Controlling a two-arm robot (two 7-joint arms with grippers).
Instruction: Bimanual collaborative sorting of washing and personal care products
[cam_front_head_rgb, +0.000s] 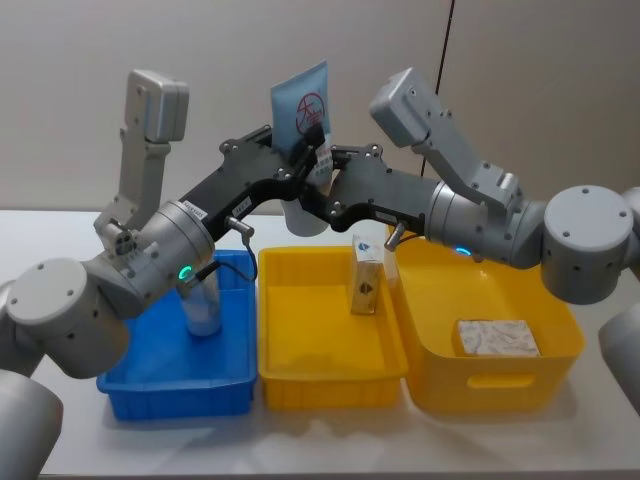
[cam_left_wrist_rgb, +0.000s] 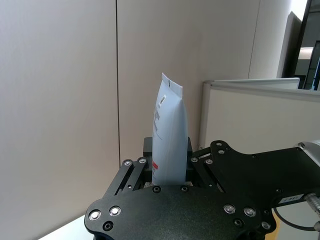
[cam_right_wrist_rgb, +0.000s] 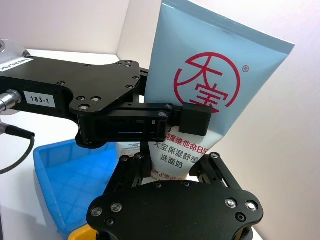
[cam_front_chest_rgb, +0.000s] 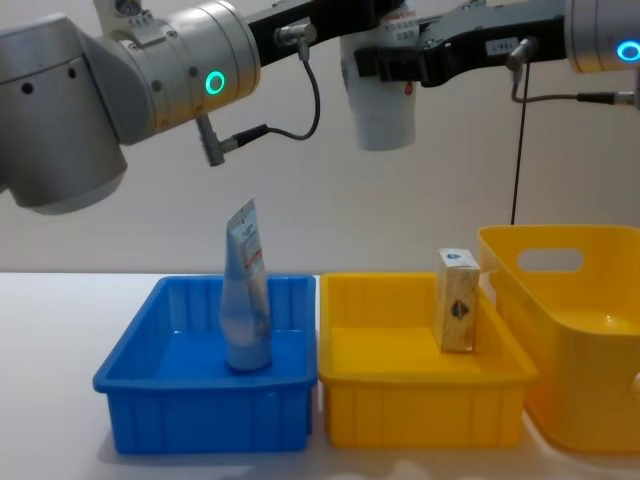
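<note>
Handover in mid-air: both the left gripper (cam_front_head_rgb: 298, 160) and right gripper (cam_front_head_rgb: 322, 168) have jaws clamped on the tube (cam_front_head_rgb: 300, 104), at 12 o'clock above the bins. I should release one side only once the other holds firm.

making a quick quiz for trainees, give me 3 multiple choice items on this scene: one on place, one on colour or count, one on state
1. Where does the small tan box stand?
A. blue bin
B. shallow yellow bin
C. on the table

2. What colour is the bin holding the upright pale tube?
A. blue
B. yellow
C. white

3. How is the large blue tube held?
A. lying in a bin
B. by the left hand alone
C. by both hands, raised above the bins

Key: 
1 B, it stands upright in the shallow yellow bin. 
2 A, the blue bin. 
3 C, the left hand and right hand both clamp it.
</note>
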